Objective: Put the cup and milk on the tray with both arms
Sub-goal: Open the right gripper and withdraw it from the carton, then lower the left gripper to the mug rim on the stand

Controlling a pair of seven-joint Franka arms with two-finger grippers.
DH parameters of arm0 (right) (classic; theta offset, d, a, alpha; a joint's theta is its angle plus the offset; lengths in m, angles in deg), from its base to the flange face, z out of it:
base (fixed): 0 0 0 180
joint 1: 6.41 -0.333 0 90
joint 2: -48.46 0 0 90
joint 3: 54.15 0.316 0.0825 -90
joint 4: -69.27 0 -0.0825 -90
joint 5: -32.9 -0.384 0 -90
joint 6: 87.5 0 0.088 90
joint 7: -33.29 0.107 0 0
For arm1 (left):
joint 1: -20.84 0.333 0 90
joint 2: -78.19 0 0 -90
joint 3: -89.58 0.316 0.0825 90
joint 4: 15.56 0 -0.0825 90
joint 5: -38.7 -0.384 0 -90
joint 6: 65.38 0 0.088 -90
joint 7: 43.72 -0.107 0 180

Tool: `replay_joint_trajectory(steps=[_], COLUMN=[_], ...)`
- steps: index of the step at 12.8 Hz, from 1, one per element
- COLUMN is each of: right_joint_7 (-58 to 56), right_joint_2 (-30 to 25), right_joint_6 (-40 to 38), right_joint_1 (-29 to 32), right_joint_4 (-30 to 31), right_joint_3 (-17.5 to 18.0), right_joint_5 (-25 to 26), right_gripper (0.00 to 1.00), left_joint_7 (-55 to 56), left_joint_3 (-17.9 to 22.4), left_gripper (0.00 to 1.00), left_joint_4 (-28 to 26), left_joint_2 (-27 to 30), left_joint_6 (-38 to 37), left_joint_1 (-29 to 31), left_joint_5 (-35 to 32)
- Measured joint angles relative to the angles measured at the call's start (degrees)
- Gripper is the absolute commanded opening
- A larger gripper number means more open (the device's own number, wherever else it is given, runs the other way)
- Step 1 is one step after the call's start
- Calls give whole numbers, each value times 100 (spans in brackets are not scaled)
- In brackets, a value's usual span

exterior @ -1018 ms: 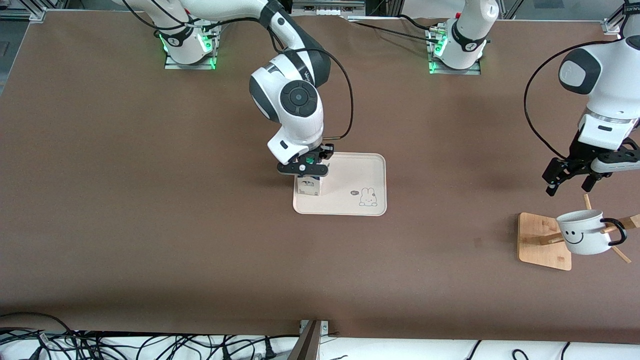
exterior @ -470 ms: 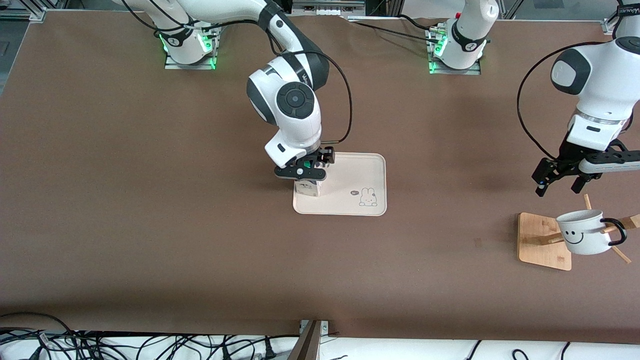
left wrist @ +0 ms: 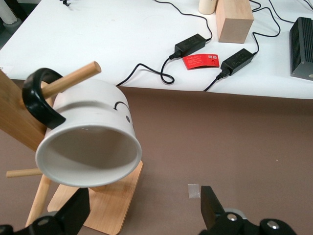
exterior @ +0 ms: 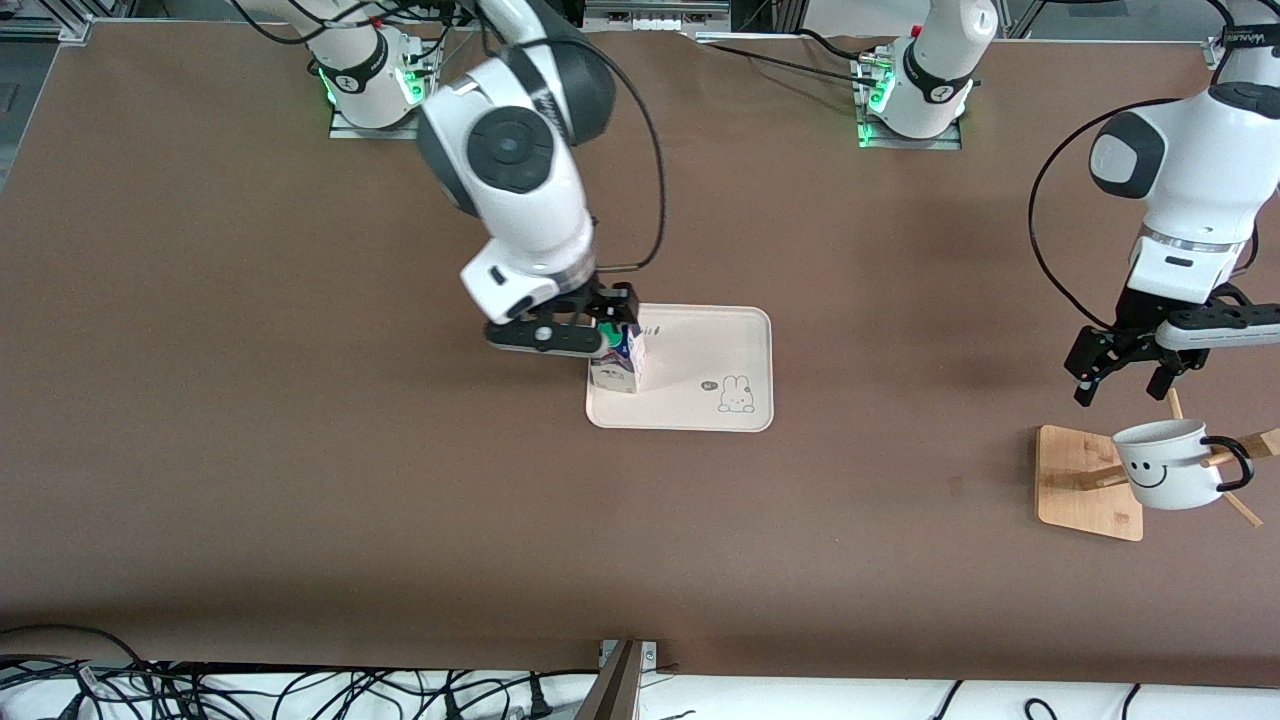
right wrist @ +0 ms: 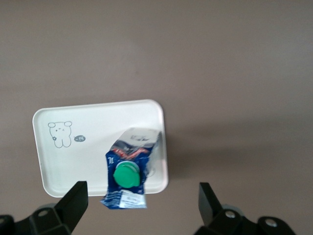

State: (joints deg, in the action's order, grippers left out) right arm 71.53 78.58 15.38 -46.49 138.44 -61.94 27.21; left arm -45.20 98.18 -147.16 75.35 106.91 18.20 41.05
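The small blue-and-white gable-top milk carton with a green cap [exterior: 617,362] stands free on the cream rectangular tray with the bunny drawing [exterior: 700,345], at its edge toward the right arm's end. The right gripper [exterior: 570,335] hangs over that edge, jaws open and empty.

The white smiley mug [exterior: 1165,463] hangs on the wooden peg rack [exterior: 1085,480], so this half is left. The left gripper [exterior: 1120,368] hovers above the rack, jaws open.

We have let go of the milk and pulled our right tool up off it.

Our right tool [exterior: 562,338], a second ago clamped on the milk [exterior: 616,366], now hangs open above the tray [exterior: 700,350] edge toward the right arm's end of the bench. Our left tool [exterior: 1122,378] has drifted slightly toward the bench middle, over the rack [exterior: 1085,480].
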Motion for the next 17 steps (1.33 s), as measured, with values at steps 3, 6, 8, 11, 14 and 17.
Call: replay_joint_trajectory(steps=[3, 6, 8, 11, 14, 17], right_joint_7=[-957, -1699, -2091, -2655, -3259, -3744], right_joint_2=[-528, -986, -1293, -1665, -2036, -2298], right_joint_6=[-586, -1067, -1202, -1423, -1481, -1484], right_joint_1=[667, 906, 909, 912, 1156, 1800], right_joint_4=[-10, 147, 420, 803, 1263, 1534], right_joint_3=[-31, -327, -543, -897, -1053, -717], right_joint_5=[-133, -166, -168, -166, -19, 144], right_gripper=[100, 100, 100, 100, 100, 100], left_joint_7=[172, 721, 937, 993, 1014, 1519], left_joint_3=[1, -2, -7, -11, -14, -16], left_gripper=[100, 100, 100, 100, 100, 100], left_joint_4=[-1, -75, -252, -330, -330, -329], left_joint_2=[-94, -201, -324, -403, -403, -403], left_joint_6=[41, 530, 1123, 1319, 1321, 1321], left_joint_1=[0, 0, -1, -1, -1, -1], left_joint_5=[1, 1, 1, 1, 1, 2])
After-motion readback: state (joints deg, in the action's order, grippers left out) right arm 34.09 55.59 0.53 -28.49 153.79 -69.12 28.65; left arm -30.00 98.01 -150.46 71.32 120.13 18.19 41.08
